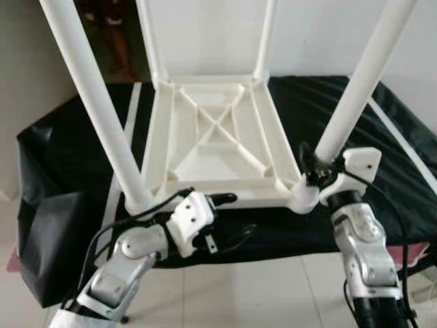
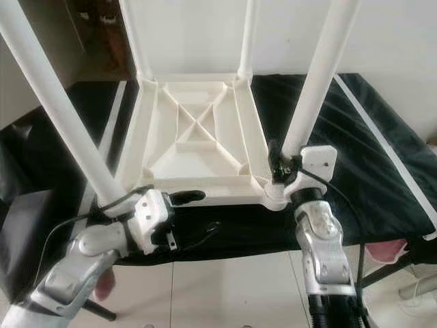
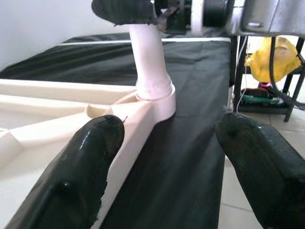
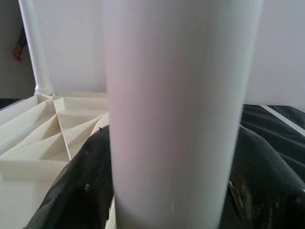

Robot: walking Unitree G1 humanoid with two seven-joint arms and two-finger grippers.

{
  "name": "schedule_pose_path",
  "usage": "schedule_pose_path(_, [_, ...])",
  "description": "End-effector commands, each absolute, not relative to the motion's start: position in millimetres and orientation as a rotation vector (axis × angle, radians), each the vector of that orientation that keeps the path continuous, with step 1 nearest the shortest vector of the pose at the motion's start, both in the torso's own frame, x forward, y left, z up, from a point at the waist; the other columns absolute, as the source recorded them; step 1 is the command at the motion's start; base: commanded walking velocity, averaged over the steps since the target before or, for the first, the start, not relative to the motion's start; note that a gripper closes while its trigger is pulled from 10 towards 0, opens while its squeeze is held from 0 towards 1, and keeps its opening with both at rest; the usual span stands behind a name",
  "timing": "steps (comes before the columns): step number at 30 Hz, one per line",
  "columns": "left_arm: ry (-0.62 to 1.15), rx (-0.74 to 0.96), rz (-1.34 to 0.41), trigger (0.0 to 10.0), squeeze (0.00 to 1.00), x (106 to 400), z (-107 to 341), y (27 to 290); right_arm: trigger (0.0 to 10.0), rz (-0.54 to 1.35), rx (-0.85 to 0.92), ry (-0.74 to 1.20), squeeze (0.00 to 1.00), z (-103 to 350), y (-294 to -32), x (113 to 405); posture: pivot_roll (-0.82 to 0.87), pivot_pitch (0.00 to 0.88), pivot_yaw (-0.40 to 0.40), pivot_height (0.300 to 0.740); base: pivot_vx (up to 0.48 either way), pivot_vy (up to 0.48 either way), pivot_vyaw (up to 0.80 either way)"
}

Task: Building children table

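Right end effector [image 1: 315, 172] clamped around near-right table leg [image 1: 358, 85] just above its socket; black fingers [image 4: 71, 191] pressed to either side of white tube in right wrist view. Left end effector [image 1: 222, 199] spread open, holding nothing, hovering beside near edge of upturned white tabletop [image 1: 218, 133] close to near-left corner; two fingertips [image 3: 95, 138] wide apart in left wrist view, one over cream rim, other over black cloth.

Child-size plastic table upside down on worktop [image 1: 54, 157] draped in black cloth [image 1: 403, 164], ribbed underside facing up with diagonal cross bracing in middle. Four white round legs standing up from corner sockets: near-left leg [image 1: 95, 102] rising toward upper left, near-right leg leaning toward upper right, two far legs [image 1: 153, 41] thinner in view against pale wall. Near-right corner socket [image 1: 304, 197] touching right end effector's wrist housing.

White stripe [image 1: 126, 147] running along cloth on left side of tabletop, another [image 1: 403, 143] on right. Black cables looping from left wrist over worktop edge. Pale tiled floor [image 1: 259, 294] below. Yellow bag [image 3: 274, 59] on dark rack beside worktop in left wrist view.
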State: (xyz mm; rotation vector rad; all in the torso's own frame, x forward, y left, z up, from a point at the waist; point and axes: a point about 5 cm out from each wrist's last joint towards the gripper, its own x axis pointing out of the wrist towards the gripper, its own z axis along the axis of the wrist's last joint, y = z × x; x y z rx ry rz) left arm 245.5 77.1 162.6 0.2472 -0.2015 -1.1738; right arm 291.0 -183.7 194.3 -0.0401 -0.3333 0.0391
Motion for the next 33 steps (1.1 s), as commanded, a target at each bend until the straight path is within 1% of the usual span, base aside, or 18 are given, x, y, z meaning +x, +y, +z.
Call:
schedule_pose_path(1, [-0.176, 0.255, -1.259, 10.0, 0.0, 241.4, 159.7, 74.4, 10.0, 0.015, -0.043, -0.305, 0.0, 189.7, -186.9, 292.3, -0.03, 0.031, -0.001, 0.74, 0.0, 0.0, 0.0])
schedule_pose_path(9, [-0.179, 0.243, -1.264, 10.0, 0.0, 241.1, 162.7, 72.8, 10.0, 0.022, -0.059, -0.295, 0.0, 188.2, -183.6, 295.2, -0.03, 0.038, -0.004, 0.74, 0.0, 0.0, 0.0])
schedule_pose_path(11, [-0.183, 0.238, -1.262, 10.0, 0.0, 241.6, 163.8, 72.7, 3.8, 0.03, -0.054, -0.294, 0.0, 188.0, -182.5, 296.1, -0.03, 0.038, -0.003, 0.74, 0.0, 0.0, 0.0])
schedule_pose_path(12, [-0.183, 0.238, -1.262, 10.0, 0.0, 241.6, 163.8, 72.7, 3.8, 0.03, -0.054, -0.294, 0.0, 188.0, -182.5, 296.1, -0.03, 0.038, -0.003, 0.74, 0.0, 0.0, 0.0])
schedule_pose_path(13, [-0.185, 0.234, -1.26, 10.0, 0.0, 242.2, 165.2, 72.3, 10.0, 0.022, -0.046, -0.287, 0.0, 188.1, -183.1, 297.6, -0.03, 0.042, -0.006, 0.74, 0.0, 0.0, 0.0])
schedule_pose_path(19, [-0.186, 0.227, -1.256, 10.0, 0.0, 242.9, 166.3, 71.9, 9.9, 0.028, -0.043, -0.284, 0.0, 187.9, -182.8, 298.3, -0.03, 0.046, -0.007, 0.74, 0.0, 0.0, 0.0])
schedule_pose_path(20, [-0.186, 0.225, -1.256, 10.0, 0.0, 243.0, 166.6, 71.8, 3.4, 0.031, -0.04, -0.285, 0.0, 187.7, -182.4, 298.3, -0.03, 0.046, -0.007, 0.74, 0.0, 0.0, 0.0])
schedule_pose_path(21, [-0.186, 0.225, -1.256, 10.0, 0.0, 243.0, 166.6, 71.8, 3.4, 0.031, -0.04, -0.285, 0.0, 187.7, -182.4, 298.3, -0.03, 0.046, -0.007, 0.74, 0.0, 0.0, 0.0])
schedule_pose_path(22, [-0.187, 0.224, -1.256, 10.0, 0.0, 243.0, 167.0, 71.8, 2.3, 0.033, -0.039, -0.285, 0.0, 187.8, -182.1, 298.3, -0.03, 0.048, -0.007, 0.74, 0.0, 0.0, 0.0])
schedule_pose_path(23, [-0.187, 0.222, -1.255, 10.0, 0.0, 243.0, 167.8, 71.4, 10.0, 0.032, -0.035, -0.282, 0.0, 187.5, -181.9, 298.7, -0.03, 0.053, -0.007, 0.74, 0.0, 0.0, 0.0])
schedule_pose_path(30, [-0.183, 0.21, -1.257, 10.0, 0.0, 242.3, 168.7, 71.1, 10.0, 0.029, -0.013, -0.27, 0.0, 186.6, -180.8, 299.4, -0.03, 0.063, -0.001, 0.74, 0.0, 0.0, 0.0])
schedule_pose_path(33, [-0.159, 0.205, -1.288, 10.0, 0.0, 238.4, 164.8, 71.2, 10.0, 0.026, 0.032, -0.254, 0.0, 184.5, -180.4, 299.3, -0.03, 0.066, 0.001, 0.74, 0.0, 0.0, 0.0])
